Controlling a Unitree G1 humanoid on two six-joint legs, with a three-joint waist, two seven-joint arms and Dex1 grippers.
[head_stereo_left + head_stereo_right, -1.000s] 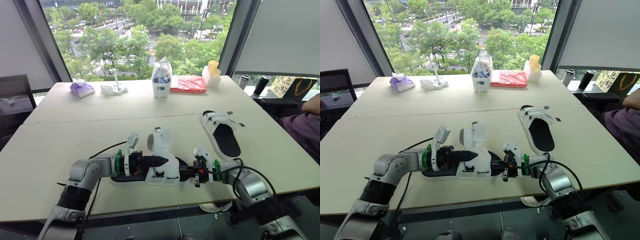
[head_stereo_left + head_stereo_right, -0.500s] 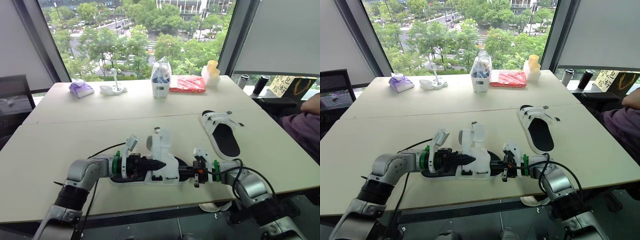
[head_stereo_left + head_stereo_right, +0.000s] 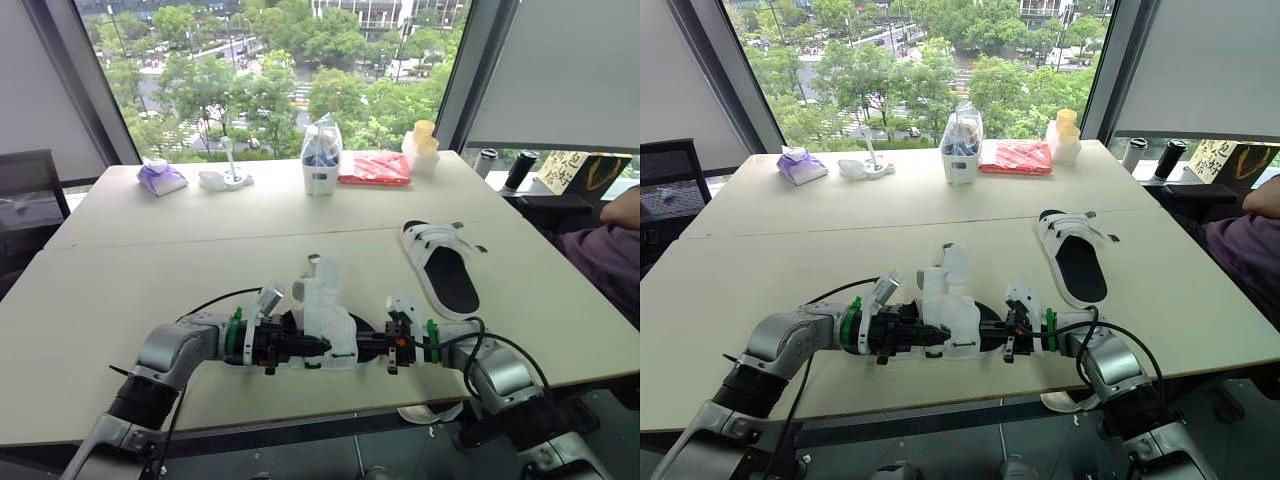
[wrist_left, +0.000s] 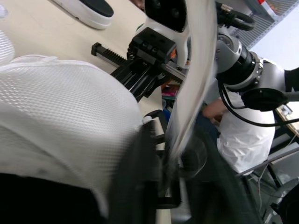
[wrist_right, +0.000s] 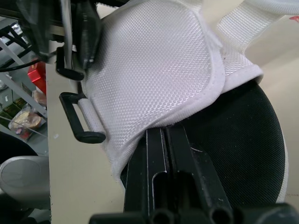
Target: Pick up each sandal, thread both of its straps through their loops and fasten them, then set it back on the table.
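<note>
While its straps stand loose | near sandal (image 3: 325,320) at table (image 3: 150,270) front edge | left gripper (image 3: 305,345) releasing strap (image 4: 191,93) | right gripper (image 3: 375,347) closed, against heel end | second sandal (image 3: 447,268) well apart, pending.

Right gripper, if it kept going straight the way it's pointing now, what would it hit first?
The white mesh strap of the sandal lies directly ahead of the right gripper and seems to be touching it. The left gripper is probably just beyond, though depth is unclear.
</note>
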